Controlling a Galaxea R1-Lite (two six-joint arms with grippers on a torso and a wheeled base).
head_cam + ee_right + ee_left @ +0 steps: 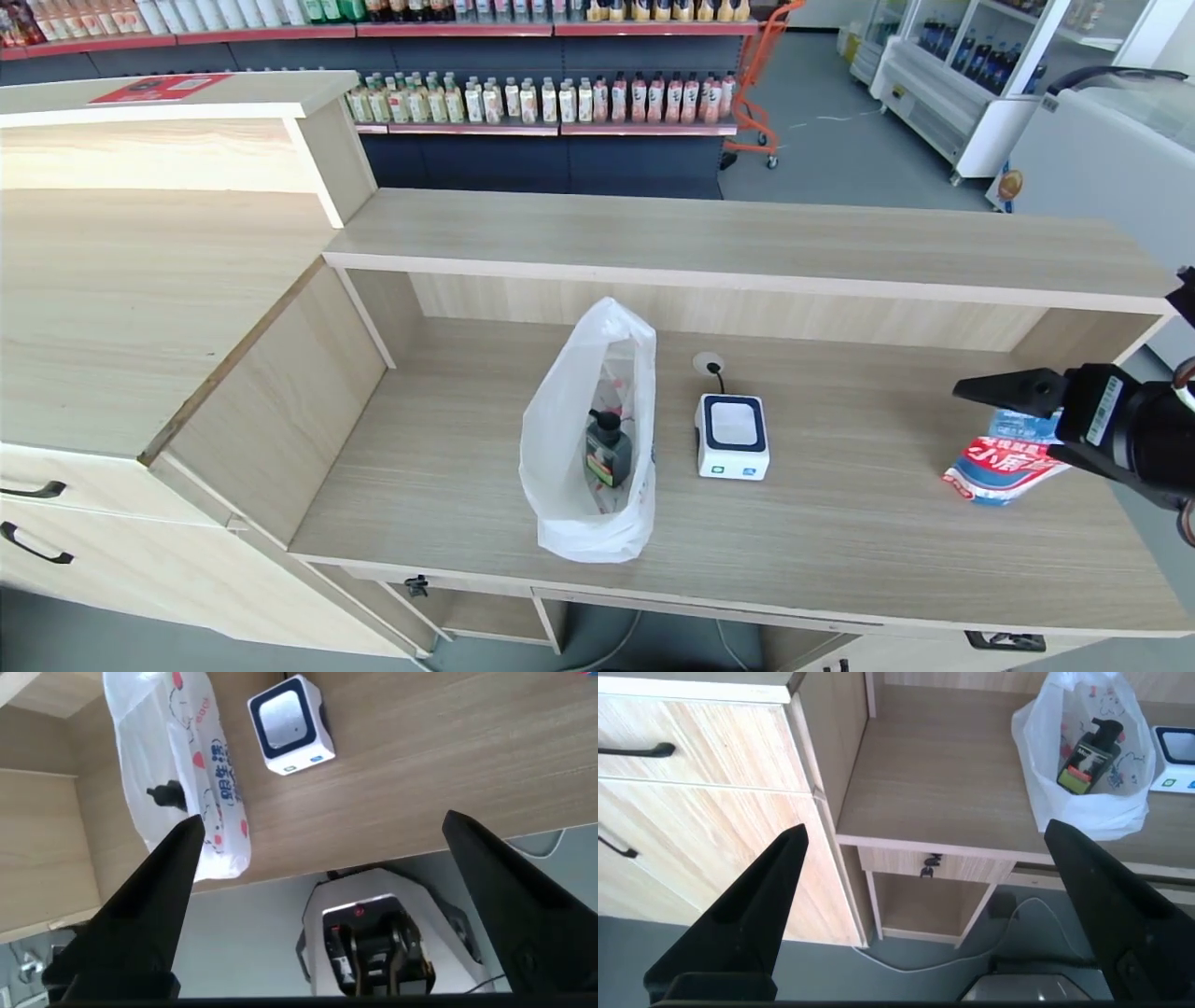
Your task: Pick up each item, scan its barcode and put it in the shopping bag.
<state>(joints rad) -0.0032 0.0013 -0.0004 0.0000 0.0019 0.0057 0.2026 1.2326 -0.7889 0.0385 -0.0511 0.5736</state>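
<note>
While hovering beside the pouch (1004, 467) on the table (840, 541), held right hand (320, 821) wide open; held left hand (926, 829) open too, empty.

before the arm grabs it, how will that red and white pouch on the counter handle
The pouch looks like a soft film bag, so it will probably flex and sag rather than stay stiff. Its glossy surface may be slippery. With its flattish shape, it seems unlikely to roll.
</note>
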